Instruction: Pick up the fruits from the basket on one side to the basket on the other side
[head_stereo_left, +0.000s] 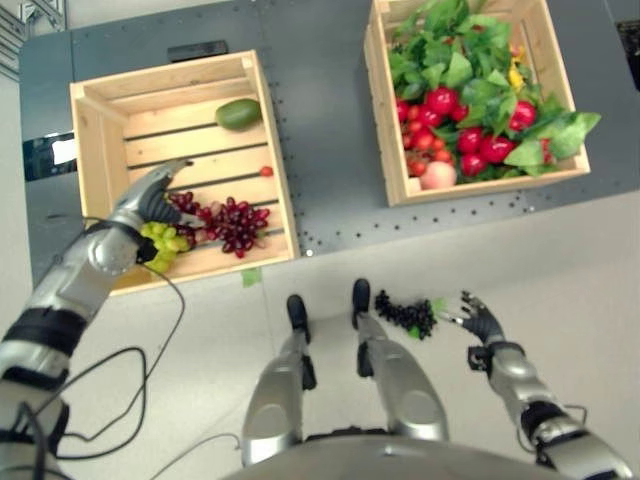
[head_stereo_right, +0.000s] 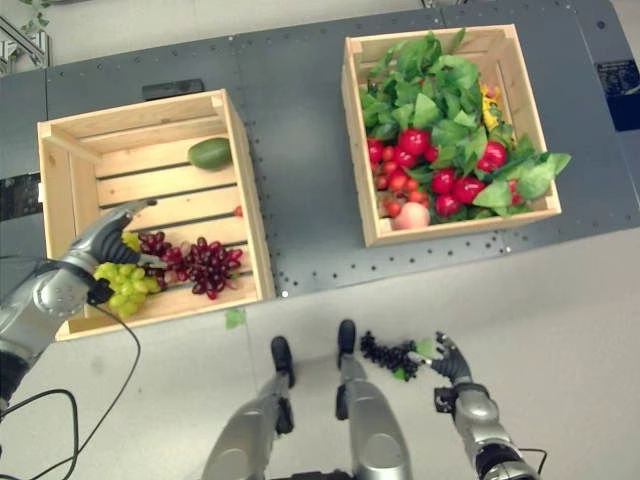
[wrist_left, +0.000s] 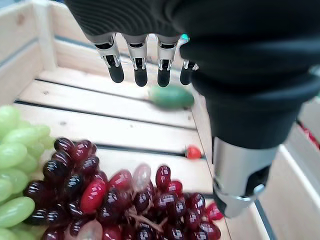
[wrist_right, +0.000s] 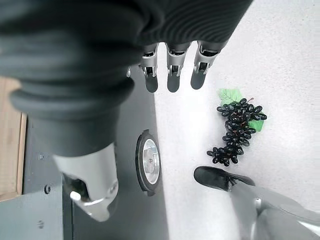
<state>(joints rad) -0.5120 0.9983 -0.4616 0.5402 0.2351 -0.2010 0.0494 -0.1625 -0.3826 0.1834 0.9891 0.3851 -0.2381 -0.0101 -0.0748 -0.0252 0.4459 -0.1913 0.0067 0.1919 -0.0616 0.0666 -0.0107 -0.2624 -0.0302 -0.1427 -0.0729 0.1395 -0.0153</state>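
Left eye view: grey table (head_stereo_left: 330, 150) bearing two wooden crates. Left crate (head_stereo_left: 100, 110) holds a green mango (head_stereo_left: 238, 114), one small red fruit (head_stereo_left: 266, 171), a bunch of red grapes (head_stereo_left: 232, 224) and a bunch of green grapes (head_stereo_left: 165, 243). Left hand (head_stereo_left: 150, 198) is over this crate, just above both grape bunches, fingers extended. Right crate (head_stereo_left: 560, 80) is full of green leaves (head_stereo_left: 455, 70) with red apples (head_stereo_left: 441, 100) and a peach (head_stereo_left: 438, 175) at its near wall. A bunch of black grapes (head_stereo_left: 405, 314) lies on the floor; right hand (head_stereo_left: 483, 322) is just beside it, fingers spread.

Left wrist view: fingers (wrist_left: 115, 71) straight, thumb apart, holding nothing; red and green grapes lie on the slats below.

Right wrist view: fingers (wrist_right: 173, 80) straight, holding nothing; the black grapes, with a green leaf (wrist_right: 229, 94), lie apart on the floor.
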